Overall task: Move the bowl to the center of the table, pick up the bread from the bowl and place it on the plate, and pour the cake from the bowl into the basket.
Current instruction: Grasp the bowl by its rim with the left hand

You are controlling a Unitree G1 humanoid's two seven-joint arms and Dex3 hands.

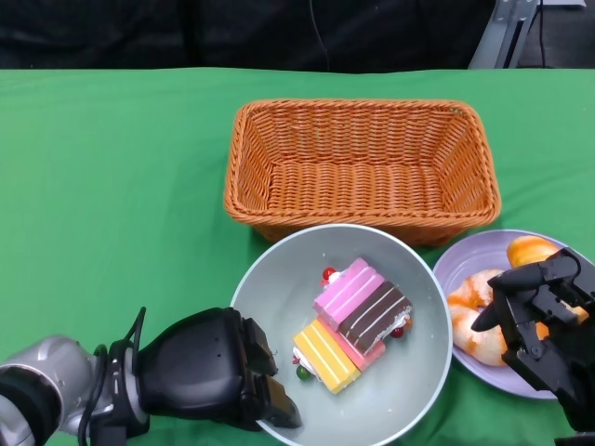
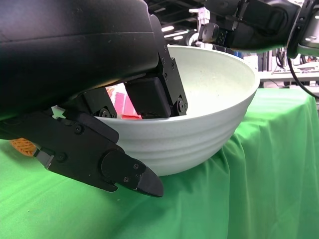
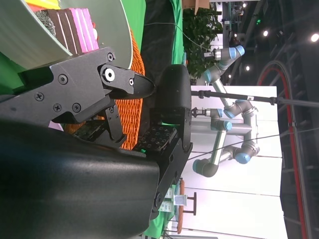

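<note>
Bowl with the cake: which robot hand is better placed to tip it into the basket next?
Left. The left robot hand already straddles the bowl rim; the right robot hand hovers over the plate.

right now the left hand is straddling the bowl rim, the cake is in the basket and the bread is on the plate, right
Not quite. The cake is not in the basket; it lies in the bowl, as the head view shows, and the basket holds nothing visible. The rest stands: the left hand straddles the bowl's near rim, and the bread is on the plate.
</note>
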